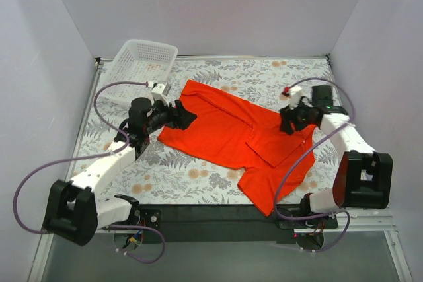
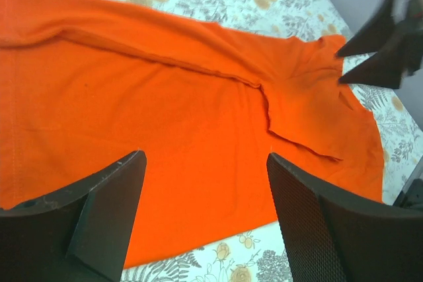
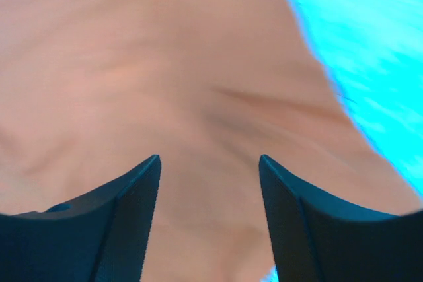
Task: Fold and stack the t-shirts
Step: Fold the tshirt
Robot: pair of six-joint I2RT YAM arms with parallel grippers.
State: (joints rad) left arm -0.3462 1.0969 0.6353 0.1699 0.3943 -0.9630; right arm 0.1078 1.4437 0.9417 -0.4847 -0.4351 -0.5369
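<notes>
Orange-red t-shirt point(image 1: 218, 130) lies rumpled; left jaws parted, empty; right jaws parted above it, view blurred, discoloured.

Bright orange-red t-shirt point(image 1: 218, 130) lies flat, spread diagonally across mid-counter point(image 1: 264, 74), one flap folded over. Its lower end reaches the near edge.

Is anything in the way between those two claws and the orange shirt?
Nothing visible. The left gripper and the right gripper both hang open right over the t-shirt, with only its fabric beneath their fingers. The white basket sits off in the far left corner, not between them.
</notes>
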